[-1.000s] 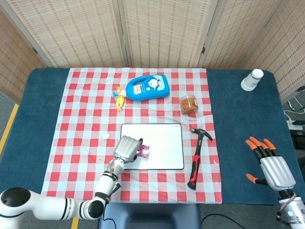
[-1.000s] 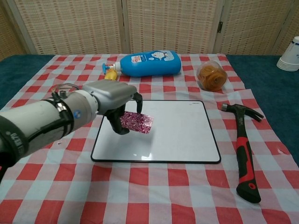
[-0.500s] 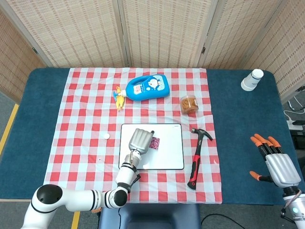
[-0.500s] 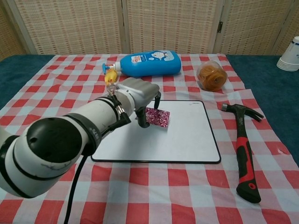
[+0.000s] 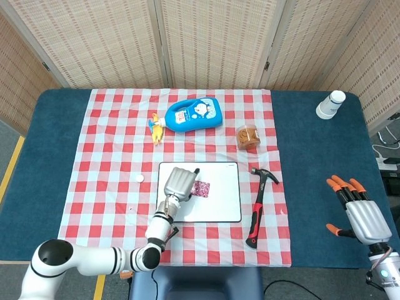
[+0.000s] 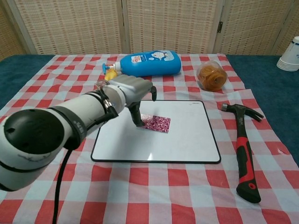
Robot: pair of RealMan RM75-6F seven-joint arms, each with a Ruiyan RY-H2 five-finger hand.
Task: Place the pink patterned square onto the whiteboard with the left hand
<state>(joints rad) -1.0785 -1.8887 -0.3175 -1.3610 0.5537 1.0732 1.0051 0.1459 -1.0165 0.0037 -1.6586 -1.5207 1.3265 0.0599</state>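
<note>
The pink patterned square (image 6: 157, 123) lies flat on the whiteboard (image 6: 187, 140), in about its middle. My left hand (image 6: 131, 92) hovers just left of it; one finger points down and touches the square's left edge, while another is lifted clear above it. In the head view the square (image 5: 202, 188) sits on the whiteboard (image 5: 219, 206) beside the left hand (image 5: 178, 182). My right hand (image 5: 361, 215) hangs over the blue table at the far right, fingers spread, holding nothing.
A red-handled hammer (image 6: 243, 149) lies right of the board. Behind it are a blue bottle (image 6: 149, 63), a small yellow toy (image 6: 110, 73) and a jar of orange pieces (image 6: 211, 77). White cups (image 5: 330, 104) stand at the back right.
The left hand carried the square from the board's left edge to its middle and lowered it. The square now lies flat and the upper finger has lifted off it.
</note>
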